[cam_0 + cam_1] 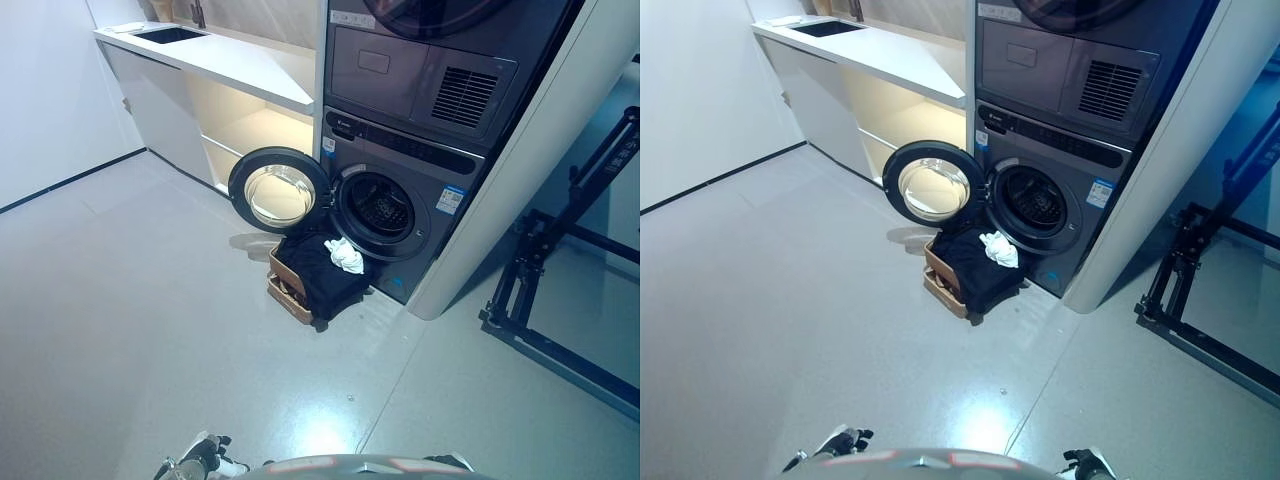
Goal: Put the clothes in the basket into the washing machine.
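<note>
A dark grey washing machine stands at the far middle, with its drum opening showing. Its round door is swung open to the left. A brown basket sits on the floor right in front of the drum. Dark clothes are heaped in it and spill over its rim, with a white cloth on top. My left hand shows at the bottom edge, far from the basket. My right hand is barely in view at the bottom edge.
A second appliance is stacked on the washer. A white counter with open shelves runs along the left wall. A white panel flanks the washer on the right, and a black metal stand is beyond it. Grey floor lies between me and the basket.
</note>
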`<state>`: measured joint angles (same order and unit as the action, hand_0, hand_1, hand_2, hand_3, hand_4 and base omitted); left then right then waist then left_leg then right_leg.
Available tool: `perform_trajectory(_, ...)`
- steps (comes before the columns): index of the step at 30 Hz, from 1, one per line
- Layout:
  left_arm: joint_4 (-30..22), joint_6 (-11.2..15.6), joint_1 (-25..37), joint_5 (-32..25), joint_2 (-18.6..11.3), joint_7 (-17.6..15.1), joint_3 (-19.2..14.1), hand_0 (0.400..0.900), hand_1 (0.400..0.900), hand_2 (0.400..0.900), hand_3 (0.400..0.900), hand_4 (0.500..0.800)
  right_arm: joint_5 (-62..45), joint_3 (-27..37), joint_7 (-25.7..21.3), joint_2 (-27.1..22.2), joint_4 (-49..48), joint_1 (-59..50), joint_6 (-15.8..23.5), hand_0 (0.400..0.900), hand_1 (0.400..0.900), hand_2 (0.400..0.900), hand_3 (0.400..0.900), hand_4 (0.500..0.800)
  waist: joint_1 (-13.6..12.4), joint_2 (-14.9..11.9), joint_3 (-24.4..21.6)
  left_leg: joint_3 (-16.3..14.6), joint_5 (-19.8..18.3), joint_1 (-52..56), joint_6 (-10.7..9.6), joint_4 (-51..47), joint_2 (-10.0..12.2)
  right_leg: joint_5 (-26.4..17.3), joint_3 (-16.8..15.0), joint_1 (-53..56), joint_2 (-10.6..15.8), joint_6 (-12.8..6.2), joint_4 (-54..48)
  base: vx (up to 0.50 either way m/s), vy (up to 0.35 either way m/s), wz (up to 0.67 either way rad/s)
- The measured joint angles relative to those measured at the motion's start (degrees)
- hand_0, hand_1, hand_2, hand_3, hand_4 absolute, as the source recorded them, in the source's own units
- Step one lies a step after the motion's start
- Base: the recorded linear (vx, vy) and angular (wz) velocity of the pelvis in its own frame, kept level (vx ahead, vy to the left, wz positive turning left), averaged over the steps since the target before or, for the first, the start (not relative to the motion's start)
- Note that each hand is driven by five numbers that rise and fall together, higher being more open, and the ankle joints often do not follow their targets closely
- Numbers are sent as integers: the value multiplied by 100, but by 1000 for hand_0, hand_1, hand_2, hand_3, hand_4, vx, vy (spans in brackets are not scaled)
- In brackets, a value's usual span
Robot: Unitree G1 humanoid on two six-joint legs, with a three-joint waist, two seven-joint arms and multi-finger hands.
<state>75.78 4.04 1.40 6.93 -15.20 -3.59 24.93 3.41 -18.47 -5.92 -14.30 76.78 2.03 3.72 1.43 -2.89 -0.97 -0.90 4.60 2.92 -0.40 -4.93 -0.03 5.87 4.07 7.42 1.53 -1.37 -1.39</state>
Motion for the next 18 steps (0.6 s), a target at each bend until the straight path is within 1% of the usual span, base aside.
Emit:
perform_trajectory(12,-2,0,1,0,-3,-3,-30,900,900,900,900,800,0,0,-1,3,1,4,0,900,900,900,900,800,-1,-19,15,1,-9,0,-12,0,3,-7,-2,18,-7,8,-51,-2,-3,-1)
perform_trajectory(18,-3,0,29,-2,-12,-10,-67,900,900,900,900,800,-2,2,-3,2,3,-6,2,900,900,900,900,800,-4,-43,76,1,-20,-13,-20,2,9,-7,-7,9,-18,8,-42,-1,-45,2)
